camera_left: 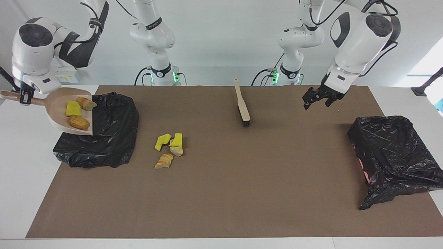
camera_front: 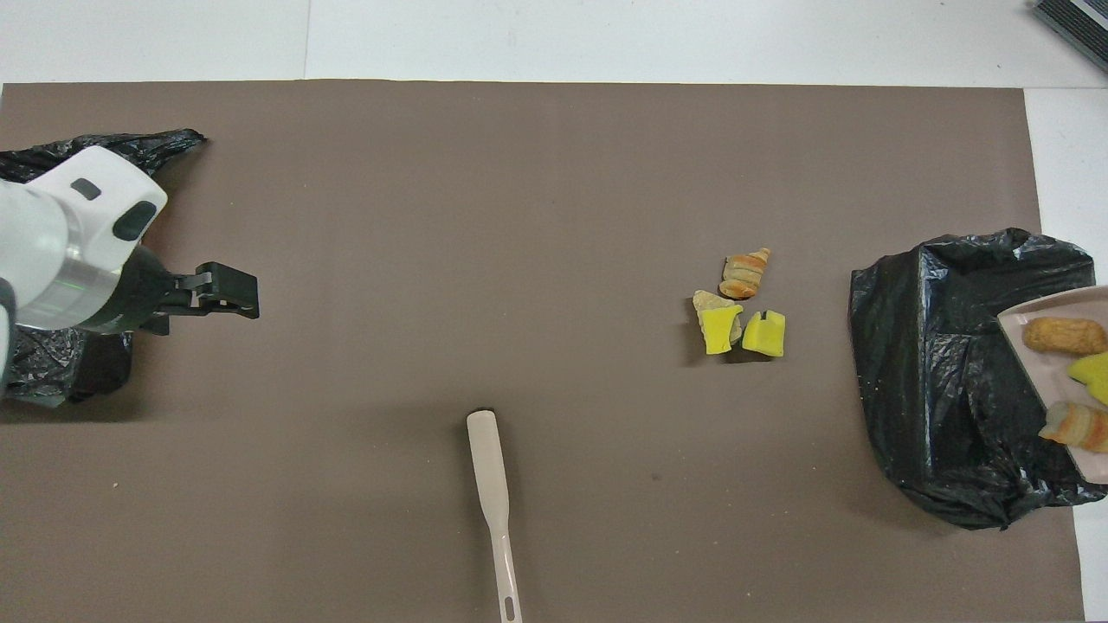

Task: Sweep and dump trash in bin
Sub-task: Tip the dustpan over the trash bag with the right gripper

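Right gripper [camera_left: 21,97]: we see it clamped on the dustpan [camera_left: 74,110] handle, above the bin [camera_left: 100,138].
Trash [camera_left: 77,112]: three scraps in the pan, at the gripper's four o'clock in the facing view.
Left gripper [camera_left: 315,98]: fingers apart, empty.
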Robot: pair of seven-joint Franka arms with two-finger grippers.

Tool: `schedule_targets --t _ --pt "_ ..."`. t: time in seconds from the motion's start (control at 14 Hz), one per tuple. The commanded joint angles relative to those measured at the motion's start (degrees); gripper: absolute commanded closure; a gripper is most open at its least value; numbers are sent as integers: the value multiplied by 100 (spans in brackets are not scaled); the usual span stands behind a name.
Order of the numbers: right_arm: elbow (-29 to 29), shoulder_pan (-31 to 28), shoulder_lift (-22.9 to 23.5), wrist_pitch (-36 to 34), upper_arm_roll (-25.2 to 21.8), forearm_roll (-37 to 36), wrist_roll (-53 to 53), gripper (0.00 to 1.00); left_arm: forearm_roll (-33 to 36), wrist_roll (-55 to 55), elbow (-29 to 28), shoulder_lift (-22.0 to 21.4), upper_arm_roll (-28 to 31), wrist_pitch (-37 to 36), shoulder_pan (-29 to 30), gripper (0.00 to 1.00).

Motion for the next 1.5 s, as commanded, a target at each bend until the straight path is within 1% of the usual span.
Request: schedule_targets --t 0.0,0.14,0.29,0.36,0.5,0.57,0.86,1.14,1.28,1.43 --pt "-177 113 -179 -2 2 -281 -116 100 96 579 599 69 -76 -716 422 0" --pt "-290 288 -301 -20 2 -420 -107 100 88 878 653 -45 -23 -832 589 0" --pt "-379 491 -442 -378 2 -562 225 100 88 977 635 -212 -84 -824 696 0" --pt "-414 509 -478 -476 2 -579 305 100 88 1002 635 -204 -93 -728 661 0" --pt "-423 675 -522 -582 2 -614 402 100 88 1012 626 -213 -84 -770 687 0" --pt "-423 702 -531 -739 11 -737 586 100 88 1012 626 -213 -84 -762 687 0" --pt "-484 860 -618 -977 11 -1263 1438 100 88 1012 626 -213 -84 -762 687 0" --pt "-1019 1193 -978 -1101 20 -1519 2203 100 88 985 618 -204 -84 -823 652 0" --pt "-1467 1527 -1329 -1136 11 -1782 2545 100 96 1003 574 -221 -6 -780 486 0" --pt "-1722 1651 -1479 -1128 11 -2125 2801 100 96 1011 574 -204 711 -701 -188 0"
